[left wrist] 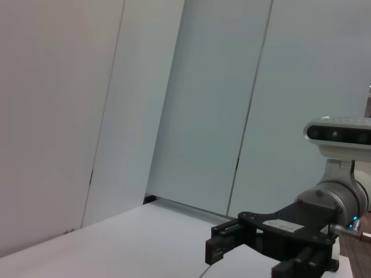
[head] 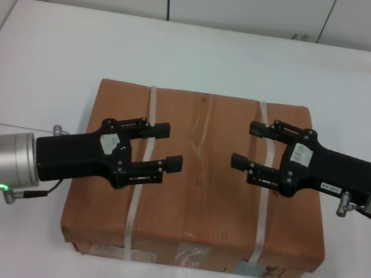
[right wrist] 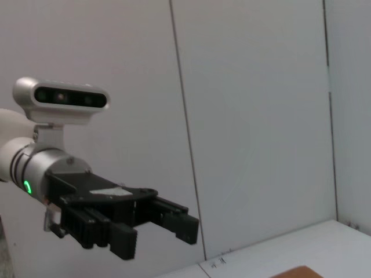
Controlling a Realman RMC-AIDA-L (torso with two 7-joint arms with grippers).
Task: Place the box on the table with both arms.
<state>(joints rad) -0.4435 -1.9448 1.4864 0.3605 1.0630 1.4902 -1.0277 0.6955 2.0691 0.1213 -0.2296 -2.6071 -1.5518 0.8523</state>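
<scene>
Two black two-fingered grippers, left gripper (head: 159, 147) and right gripper (head: 256, 146), hover with fingers spread, facing each other above the large flat brown paper-wrapped box (head: 198, 180), which lies beneath both on the wide white table (head: 62, 53). Box looks stiff, bulky, probably weighty; paper slick. Best hold: opposite short sides, outboard of each whitish strap (head: 262, 207). Open tabletop surrounds it beyond both wrists.
</scene>
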